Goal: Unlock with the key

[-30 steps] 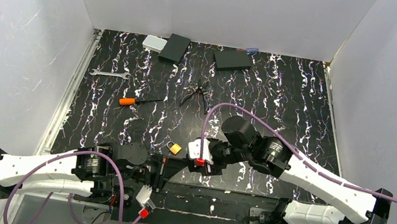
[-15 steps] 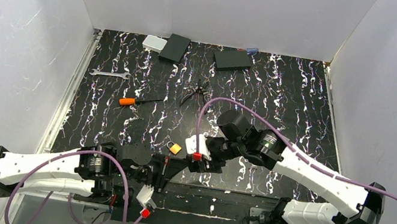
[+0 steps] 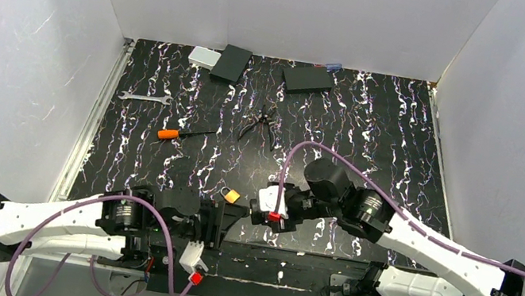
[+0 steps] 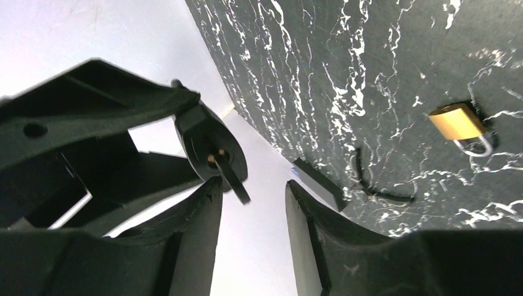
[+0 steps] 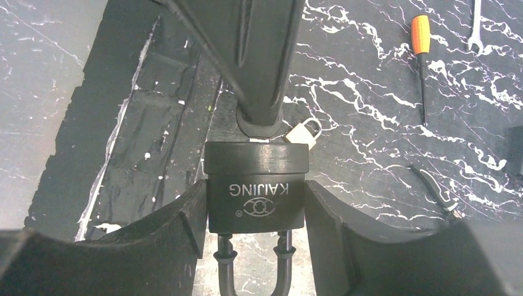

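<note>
Padlock (image 5: 256,163), black and stamped KAIJING, is held just above the near edge of the table (image 3: 374,134), between the two arms. It is clamped by the right gripper (image 5: 256,191), whose fingers are pressed flat against both sides of the body at a middling spread.

The left gripper (image 4: 253,185) is set against the keyway end with its jaws parted. Clear space is seen between its fingers, and nothing is clamped in them.

The body is judged to be solid metal under a hard casing. It should be stiff and fairly heavy for its size, and its smooth sides are likely to slip if torque is applied. The flat faces already gripped are therefore the right place to hold it.

The shackle (image 5: 225,265) is left free behind the right fingers, as it must be if it is to spring out.

A smaller brass lock (image 4: 457,120) lies apart on the table and is not involved.

The key (image 4: 234,179) is seen standing out of the keyway end, close to one left finger. It is judged thin, rigid and easily bent or twisted crooked, so it should be pinched across its flat head and turned about its own axis.
</note>
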Robot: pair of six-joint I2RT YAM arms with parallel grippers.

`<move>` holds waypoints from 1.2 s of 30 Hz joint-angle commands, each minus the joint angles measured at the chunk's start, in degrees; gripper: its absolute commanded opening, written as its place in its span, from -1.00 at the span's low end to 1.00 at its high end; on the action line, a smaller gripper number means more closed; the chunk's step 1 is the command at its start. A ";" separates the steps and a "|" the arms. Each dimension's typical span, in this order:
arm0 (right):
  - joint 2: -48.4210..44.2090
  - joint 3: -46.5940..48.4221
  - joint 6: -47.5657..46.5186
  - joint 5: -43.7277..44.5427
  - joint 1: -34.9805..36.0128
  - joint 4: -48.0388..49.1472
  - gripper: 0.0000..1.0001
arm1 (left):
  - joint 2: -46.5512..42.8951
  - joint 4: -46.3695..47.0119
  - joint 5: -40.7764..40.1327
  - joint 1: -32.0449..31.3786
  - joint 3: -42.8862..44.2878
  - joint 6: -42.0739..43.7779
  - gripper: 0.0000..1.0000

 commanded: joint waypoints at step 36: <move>-9.13 -12.08 -3.12 13.04 1.08 23.04 -0.97 | 15.73 -6.59 15.90 28.86 31.54 -123.85 0.77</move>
